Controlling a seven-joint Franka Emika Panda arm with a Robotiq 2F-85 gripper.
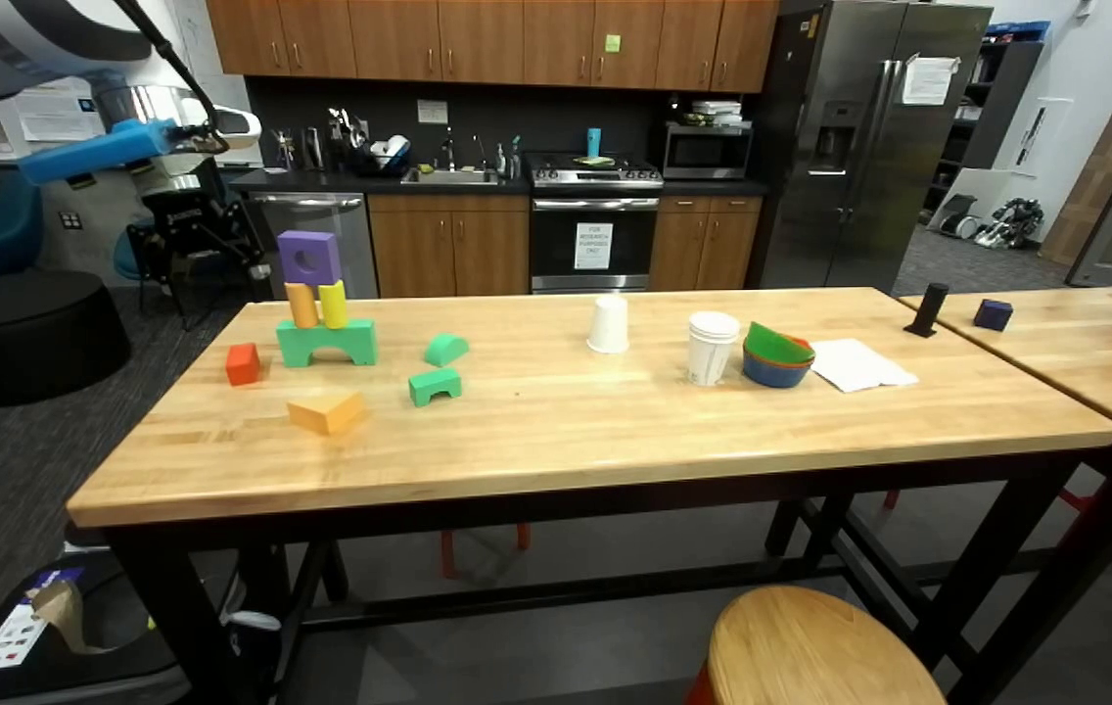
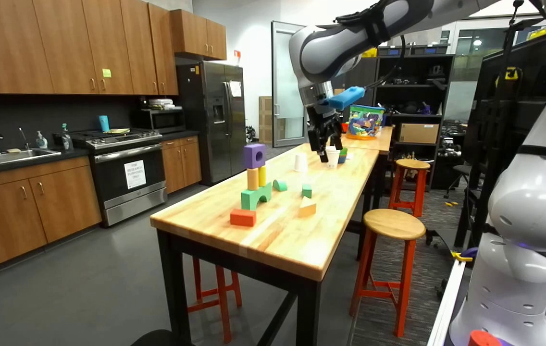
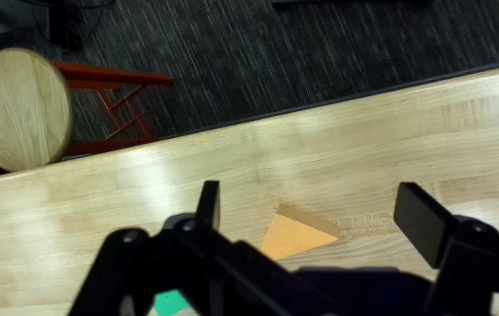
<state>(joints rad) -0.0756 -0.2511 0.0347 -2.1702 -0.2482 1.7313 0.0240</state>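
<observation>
Presently: end effector (image 3: 313, 210) unloaded, jaws wide apart, above surface (image 1: 566, 421) | orange wedge (image 3: 298, 237) on surface, seen between jaws in wrist view | purple block (image 1: 309, 258) atop orange pillar (image 1: 301, 305) and yellow pillar (image 1: 333, 305)

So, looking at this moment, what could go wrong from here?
The purple block sits on a slim orange post and yellow post above a green arch; a light bump could topple it. If the open gripper came down around the orange wedge, the wedge's angled sides might make it slip or twist. In the wrist view, the gripper partly hides a green block, so contact with that could go unnoticed.
</observation>
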